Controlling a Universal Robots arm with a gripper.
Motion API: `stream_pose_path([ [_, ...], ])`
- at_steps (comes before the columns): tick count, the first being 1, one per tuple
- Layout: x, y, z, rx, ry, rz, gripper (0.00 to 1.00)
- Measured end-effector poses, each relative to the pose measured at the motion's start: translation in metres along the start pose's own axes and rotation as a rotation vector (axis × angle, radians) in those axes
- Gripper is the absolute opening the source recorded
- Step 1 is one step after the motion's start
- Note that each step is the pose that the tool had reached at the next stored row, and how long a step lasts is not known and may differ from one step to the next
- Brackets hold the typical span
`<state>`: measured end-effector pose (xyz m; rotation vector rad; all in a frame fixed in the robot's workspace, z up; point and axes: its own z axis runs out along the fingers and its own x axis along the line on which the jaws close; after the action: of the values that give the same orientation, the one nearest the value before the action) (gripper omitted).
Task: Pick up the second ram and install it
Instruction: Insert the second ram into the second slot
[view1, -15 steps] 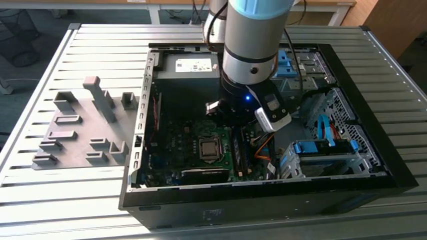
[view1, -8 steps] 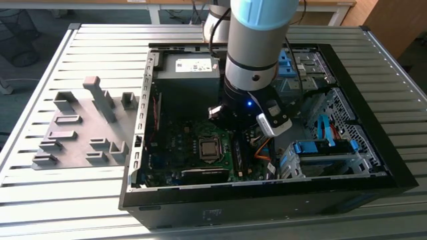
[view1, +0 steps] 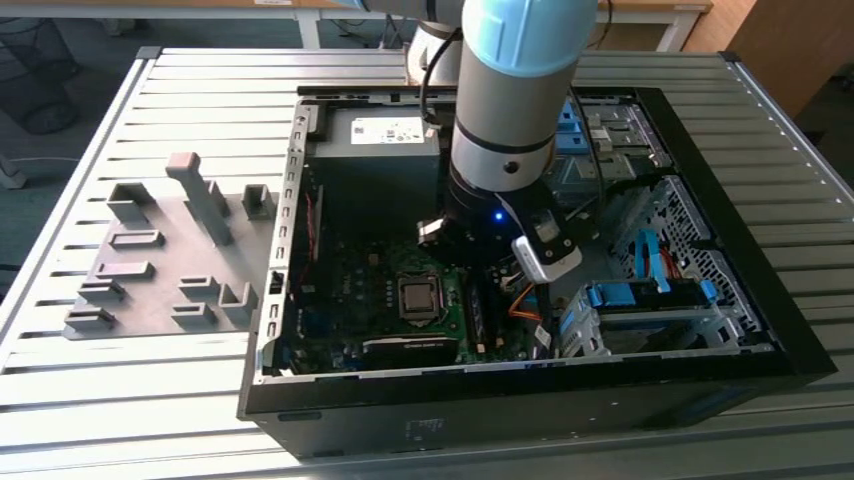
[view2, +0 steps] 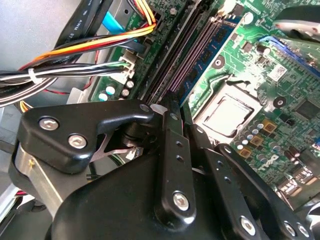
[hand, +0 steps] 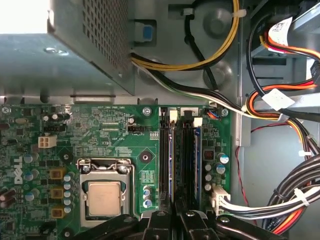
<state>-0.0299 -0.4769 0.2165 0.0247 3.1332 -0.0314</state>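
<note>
Gripper (hand: 176, 212) fingers clenched over the second ram (hand: 198, 160), seated edge-on in the motherboard (hand: 115, 145) slots; cables (hand: 280, 120) crowd alongside.

table: grey slatted metal (view1: 160, 400) | floor: dark grey-blue (view1: 54, 70) | furniture: wooden desk (view1: 667, 12) behind

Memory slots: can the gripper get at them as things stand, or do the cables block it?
Probably yes. In the first wrist view the gripper sits right at the memory slots, and the cables lie off beside the board, not across them.
</note>
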Motion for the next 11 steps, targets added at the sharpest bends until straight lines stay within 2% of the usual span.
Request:
stream_pose_path([
  [5,0.0000,0.0000,0.0006,-0.0117,0.0002,0.004,0.14],
  [11,-0.0006,-0.0022,0.0008,-0.0132,0.0013,0.007,0.14],
])
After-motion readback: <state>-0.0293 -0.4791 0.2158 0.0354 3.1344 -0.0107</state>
